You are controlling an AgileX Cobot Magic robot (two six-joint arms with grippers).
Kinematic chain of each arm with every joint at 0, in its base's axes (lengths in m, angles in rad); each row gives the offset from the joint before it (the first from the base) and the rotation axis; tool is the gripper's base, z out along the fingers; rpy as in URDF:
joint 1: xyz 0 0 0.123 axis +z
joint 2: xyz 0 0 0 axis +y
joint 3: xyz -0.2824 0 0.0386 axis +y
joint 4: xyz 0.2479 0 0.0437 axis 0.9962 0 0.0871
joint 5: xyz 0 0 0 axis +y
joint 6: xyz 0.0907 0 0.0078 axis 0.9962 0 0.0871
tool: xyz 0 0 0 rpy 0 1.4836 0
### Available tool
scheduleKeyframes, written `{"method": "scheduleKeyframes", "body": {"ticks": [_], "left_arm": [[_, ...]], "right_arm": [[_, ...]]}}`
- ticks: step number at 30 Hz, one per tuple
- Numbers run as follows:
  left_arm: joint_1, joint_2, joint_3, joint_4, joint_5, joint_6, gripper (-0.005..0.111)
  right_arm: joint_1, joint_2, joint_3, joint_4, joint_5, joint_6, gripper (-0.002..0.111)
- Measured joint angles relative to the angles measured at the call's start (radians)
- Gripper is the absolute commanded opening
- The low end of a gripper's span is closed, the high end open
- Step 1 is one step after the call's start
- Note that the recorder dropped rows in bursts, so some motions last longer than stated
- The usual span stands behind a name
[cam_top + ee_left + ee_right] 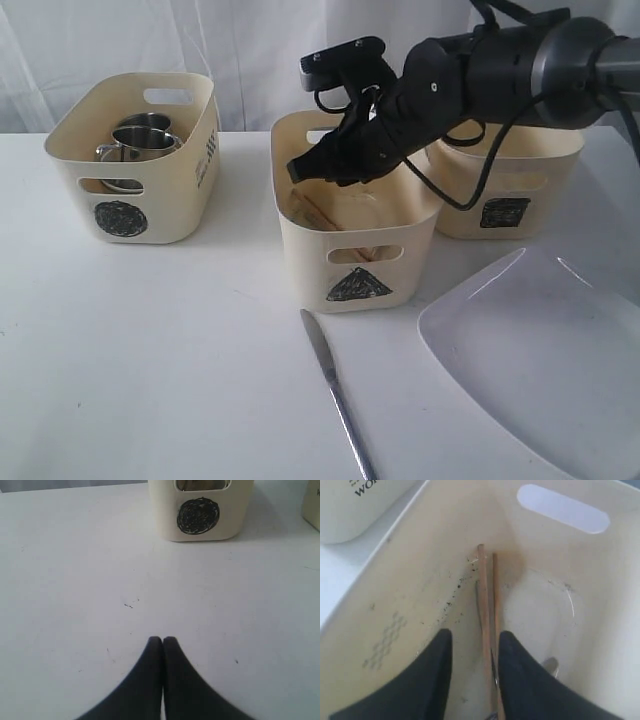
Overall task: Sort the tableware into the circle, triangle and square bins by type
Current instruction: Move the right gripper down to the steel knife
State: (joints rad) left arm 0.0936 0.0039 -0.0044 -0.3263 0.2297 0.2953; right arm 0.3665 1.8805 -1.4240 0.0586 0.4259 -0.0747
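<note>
My right gripper (475, 635) hangs inside the triangle bin (345, 275), and its jaws stand open. Two wooden chopsticks (487, 595) lie below the fingers, leaning on the bin's inner wall (420, 590). A bit of steel (550, 666) shows beside the chopsticks. In the exterior view the right gripper (305, 170) dips over the bin's rim. Two steel mugs (145, 140) sit in the circle bin (150, 200). My left gripper (162, 640) is shut and holds nothing, well above the table and facing the circle bin (200, 515).
A steel knife (335, 385) lies on the table in front of the triangle bin. The large white square plate (540, 350) lies at the front right. The square bin (505, 200) stands behind the right arm, whose black cable loops in front of it.
</note>
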Motion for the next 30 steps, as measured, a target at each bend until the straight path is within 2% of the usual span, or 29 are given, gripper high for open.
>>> {"method": "scheduleKeyframes", "body": {"ticks": [5,10,19,24,30], "left_arm": [[0.0,0.0,0.0,0.0,0.0,0.0,0.0],[0.0,0.0,0.0,0.0,0.0,0.0,0.0],[0.0,0.0,0.0,0.0,0.0,0.0,0.0],[0.0,0.0,0.0,0.0,0.0,0.0,0.0],[0.0,0.0,0.0,0.0,0.0,0.0,0.0]], "right_arm": [[0.0,-0.063,-0.002,0.0,0.102,0.004,0.031],[0.014,-0.17,-0.002,-0.005,0.335,0.01,0.031],[0.105,-0.321,0.112,-0.005,0.582,0.067,0.031],[0.168,-0.374,0.268,-0.005,0.575,0.144,0.031],[0.216,-0.383,0.436,0.06,0.461,0.178,0.031]]}}
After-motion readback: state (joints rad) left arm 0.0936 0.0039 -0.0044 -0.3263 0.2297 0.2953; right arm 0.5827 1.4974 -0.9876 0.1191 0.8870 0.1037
